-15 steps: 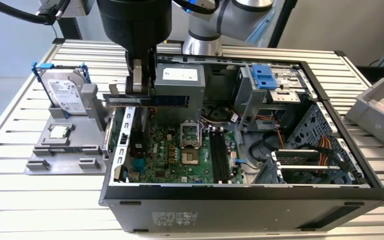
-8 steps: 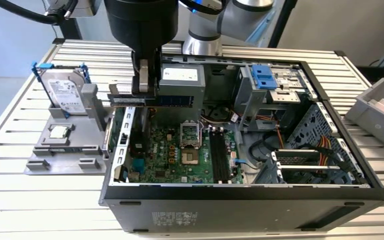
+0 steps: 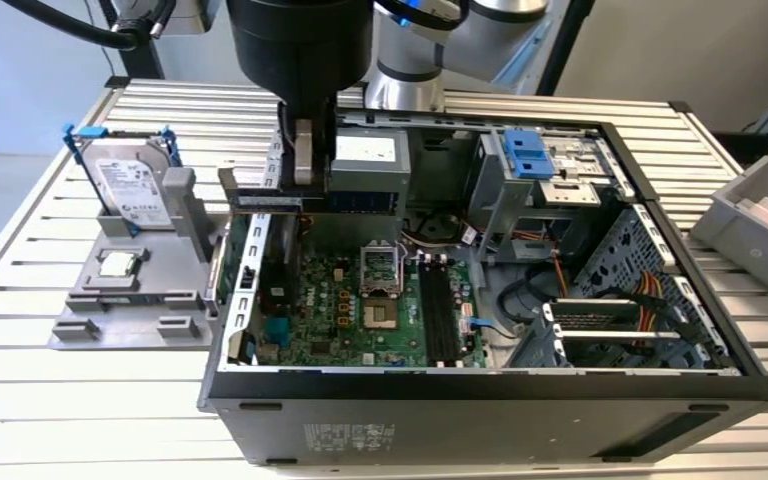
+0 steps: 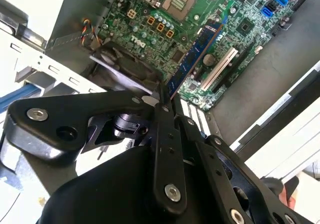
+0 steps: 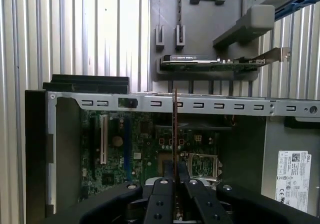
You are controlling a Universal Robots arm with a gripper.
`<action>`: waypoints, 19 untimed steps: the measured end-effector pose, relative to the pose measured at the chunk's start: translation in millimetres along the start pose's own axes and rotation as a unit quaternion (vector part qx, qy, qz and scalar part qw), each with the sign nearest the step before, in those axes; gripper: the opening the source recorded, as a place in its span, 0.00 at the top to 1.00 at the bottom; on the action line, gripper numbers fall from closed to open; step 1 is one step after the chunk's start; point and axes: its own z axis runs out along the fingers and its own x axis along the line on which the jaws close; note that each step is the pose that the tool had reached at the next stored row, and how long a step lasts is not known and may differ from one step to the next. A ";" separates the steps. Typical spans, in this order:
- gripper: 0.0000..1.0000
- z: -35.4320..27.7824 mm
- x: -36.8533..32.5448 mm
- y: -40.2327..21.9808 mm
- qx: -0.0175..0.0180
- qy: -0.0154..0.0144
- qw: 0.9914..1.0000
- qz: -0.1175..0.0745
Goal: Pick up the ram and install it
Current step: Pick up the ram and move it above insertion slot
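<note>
The ram (image 4: 196, 51) is a thin blue-green stick with a row of small chips. My gripper (image 4: 165, 95) is shut near the middle of it. In the exterior view the gripper (image 3: 301, 182) reaches down over the back corner of the open computer case (image 3: 491, 385), on the exterior view's left. The ram (image 3: 261, 203) lies level in it, above the green motherboard (image 3: 344, 310). The black memory slots (image 3: 438, 312) lie further toward the exterior view's right, apart from the stick. The first wrist view shows the ram (image 5: 174, 129) edge-on, running out from the gripper (image 5: 174, 173) across the case's metal rim (image 5: 220, 105).
A grey holder (image 3: 131, 310) stands beside the case on the exterior view's left. It carries a silver hard drive in a blue frame (image 3: 133, 185), a processor chip (image 3: 119, 265) and a green expansion card (image 5: 210, 60). A grey bin (image 3: 758, 215) sits at the exterior view's right.
</note>
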 end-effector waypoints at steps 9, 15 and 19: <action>1.00 0.0 0.0 -12.0 0.000 0.000 1.000 0.000; 1.00 0.1 0.0 -20.3 0.000 0.000 1.000 0.000; 1.00 0.0 0.0 -25.6 0.000 0.000 1.000 0.000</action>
